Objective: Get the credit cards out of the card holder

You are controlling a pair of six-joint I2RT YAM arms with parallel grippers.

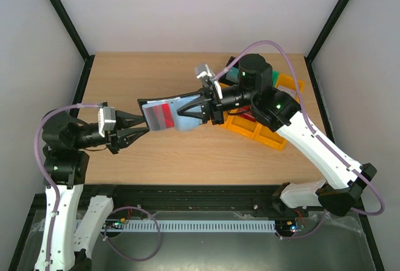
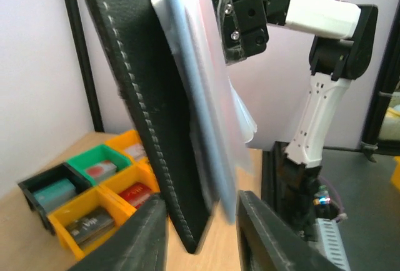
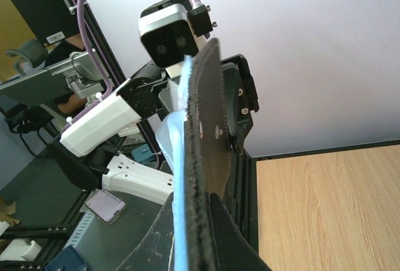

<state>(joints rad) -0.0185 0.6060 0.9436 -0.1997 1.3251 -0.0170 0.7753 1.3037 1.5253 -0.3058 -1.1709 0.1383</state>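
Jaws of the right gripper pinch the open card holder aloft, while jaws of the left gripper, partly apart, straddle its free end; whether they clamp it, I cannot tell.

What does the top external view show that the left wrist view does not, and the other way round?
Only the top view: the red card lying in the opened card holder. Only the left wrist view: the holder's white stitching, and the black bin with its teal block. Both: the right fingers gripping the holder, and the left fingers at its edge.
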